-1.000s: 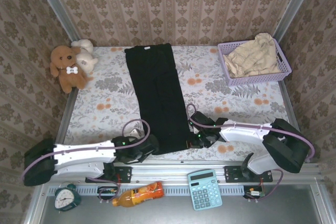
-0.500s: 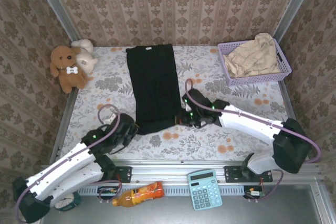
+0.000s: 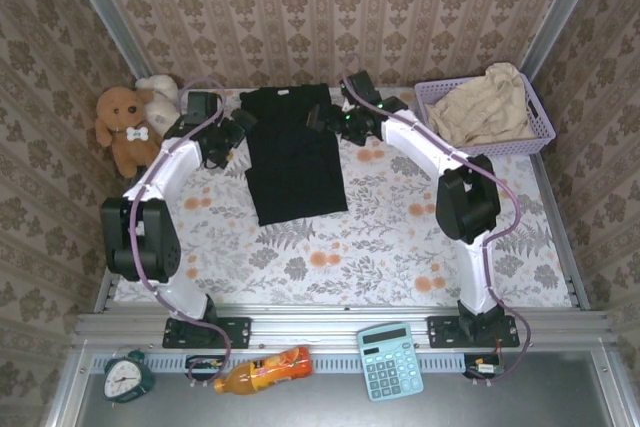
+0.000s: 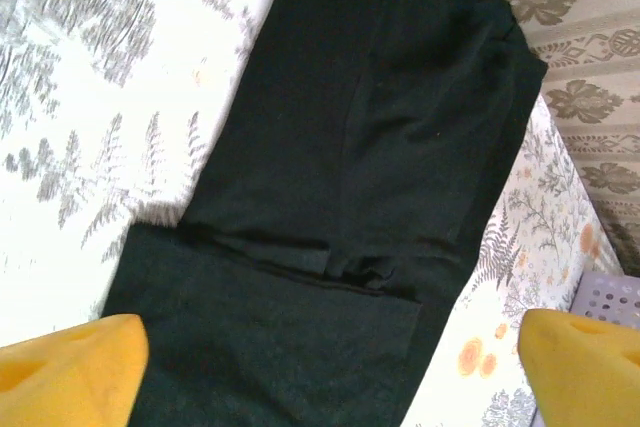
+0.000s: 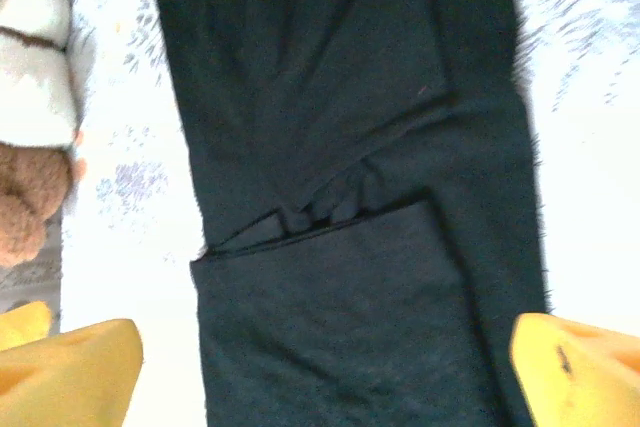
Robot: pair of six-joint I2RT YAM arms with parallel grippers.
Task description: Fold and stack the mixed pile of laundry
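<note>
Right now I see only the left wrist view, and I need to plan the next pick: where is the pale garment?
Observer: The beige garment lies heaped in the lavender basket at the far right corner of the table.
Operator: And the right gripper?
Observer: The right gripper hovers by the far right corner of the black garment, fingers spread, holding nothing.
Operator: Anything on the left side?
Observer: Two plush toys sit at the far left corner, apart from the black garment.
</note>
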